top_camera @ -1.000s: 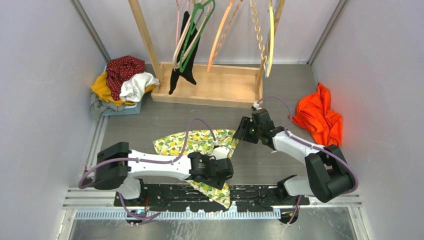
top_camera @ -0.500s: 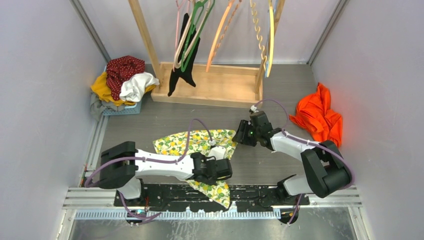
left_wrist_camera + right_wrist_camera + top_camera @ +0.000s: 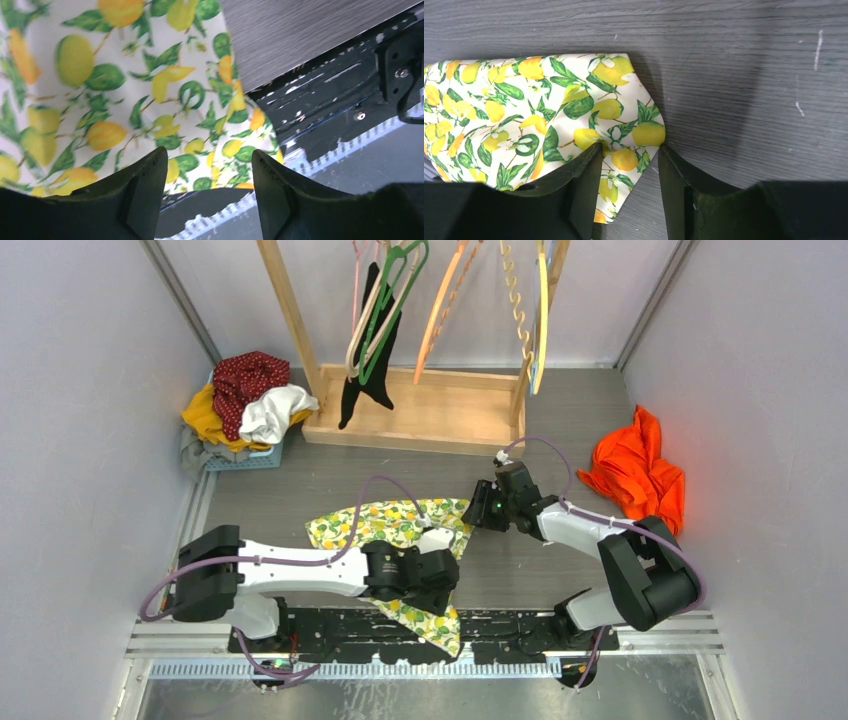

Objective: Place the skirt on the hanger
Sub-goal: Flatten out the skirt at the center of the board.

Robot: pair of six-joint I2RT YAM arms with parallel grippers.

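Right wrist view: pick-up step; right gripper (image 3: 630, 150) straddles the skirt (image 3: 524, 100) at its corner, jaws apart; left gripper (image 3: 209, 152) hangs parted over it. Next, I think: close and lift.

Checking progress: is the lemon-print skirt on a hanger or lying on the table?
The skirt lies spread on the table, near end draped over its edge, away from the hangers.

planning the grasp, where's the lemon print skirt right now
Top view: the white lemon-print fabric skirt lies on the grey table, centre-near, below the left arm's fingers, its far-right corner at the right arm's fingers.
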